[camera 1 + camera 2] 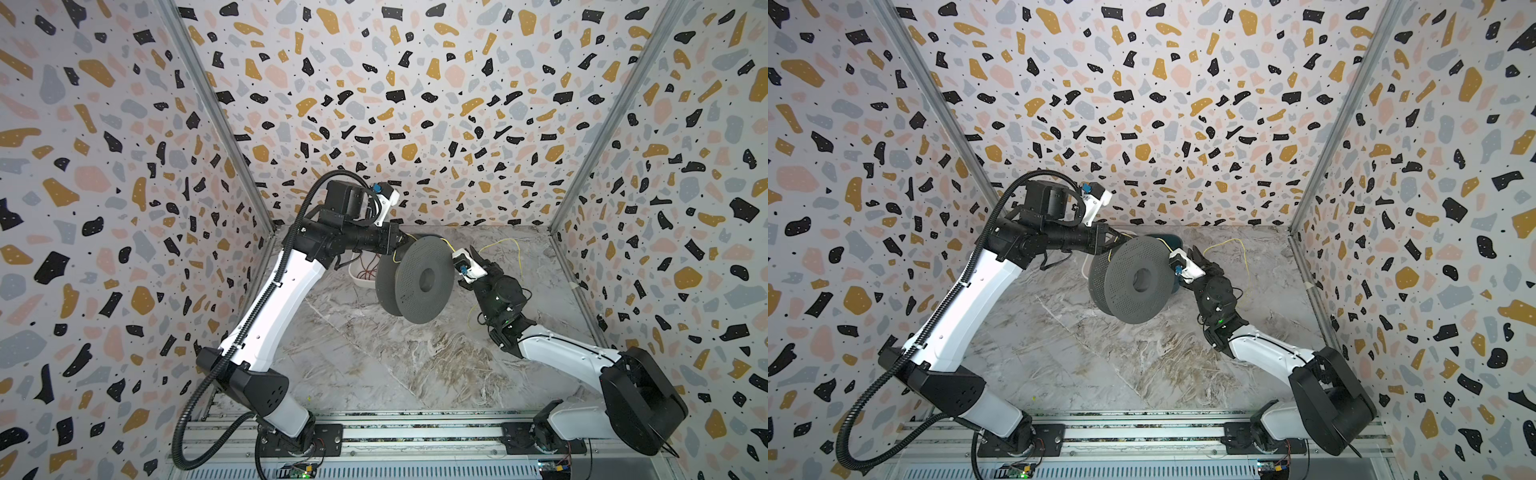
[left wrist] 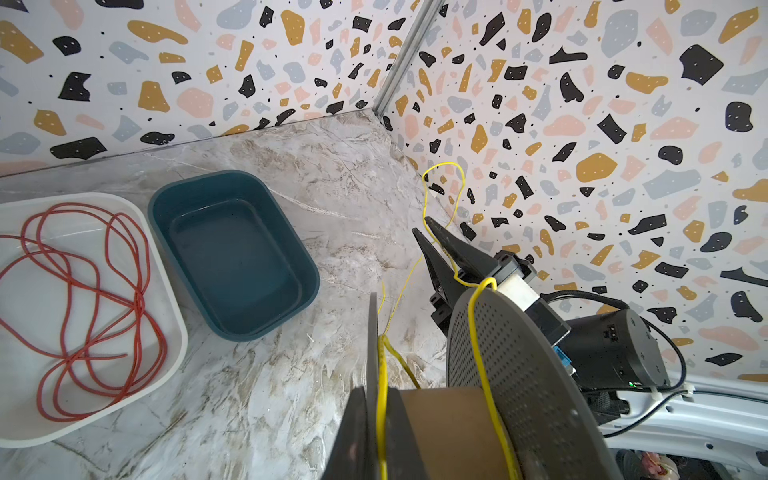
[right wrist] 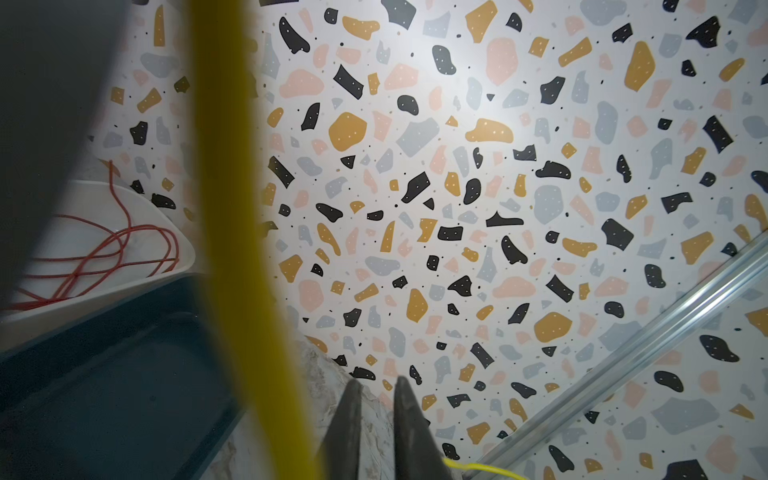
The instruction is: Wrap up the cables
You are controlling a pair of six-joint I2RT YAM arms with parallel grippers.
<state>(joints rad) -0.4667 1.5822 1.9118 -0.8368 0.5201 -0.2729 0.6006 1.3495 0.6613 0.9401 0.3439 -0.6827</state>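
Left wrist: left gripper [image 2: 376, 395] clamped on thin flange of perforated grey spool [image 2: 519, 374], cardboard core; right gripper [image 2: 427, 226] jaws closing on thin yellow cable [image 2: 473, 328], which loops over flange rim; red cable [image 2: 139, 299] lies loosely coiled in white tray [image 2: 16, 415].

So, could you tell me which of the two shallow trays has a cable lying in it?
The white rounded plastic tray: the thin red cable lies loosely coiled inside it, whereas the dark teal rectangular tray beside it is empty.
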